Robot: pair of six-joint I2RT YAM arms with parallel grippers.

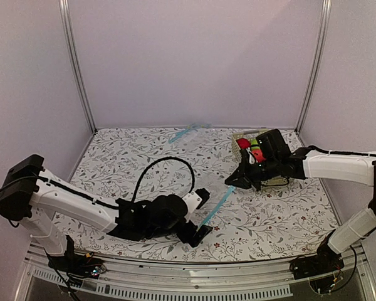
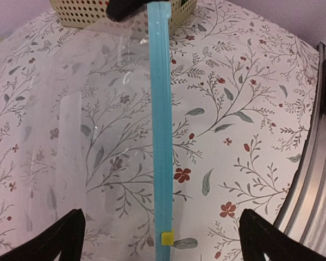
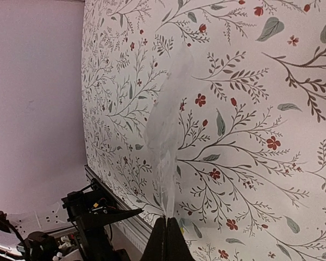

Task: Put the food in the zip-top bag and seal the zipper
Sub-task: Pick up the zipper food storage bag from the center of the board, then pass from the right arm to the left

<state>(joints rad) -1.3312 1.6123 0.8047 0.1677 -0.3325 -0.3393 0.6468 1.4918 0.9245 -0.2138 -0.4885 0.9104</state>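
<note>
Zip-top bag [image 2: 87, 136] is stretched out flat just above the flowered table [image 2: 233, 109], spanning the gap between the two arms, with its clear film lying to one side of the zipper [image 2: 162, 136]. In the left wrist view the blue strip runs straight up the middle, and a small yellow slider [image 2: 167, 237] sits at its near end.

The left gripper [image 2: 161, 213] is spread wide. One dark finger sits low on each side of the strip's near end, and neither touches the strip or the film. The zipper's near end lies midway between those fingers.

The right gripper [image 3: 167, 223] is pinched tight on the far end of the bag. In its own wrist view the fingers meet in a closed point, and the crinkled film rises edge-on from between them. From above, this gripper sits at the far end of the strip, just in front of the perforated basket [image 2: 76, 16].

The round red fruit [image 1: 243, 143] and the orange-red piece [image 1: 257, 155] lie in that basket, behind the right gripper and apart from the bag. A bright green item sits between them, but it is too small to identify. The bag appears to have nothing inside it, though its clear film makes this hard to judge.
</note>
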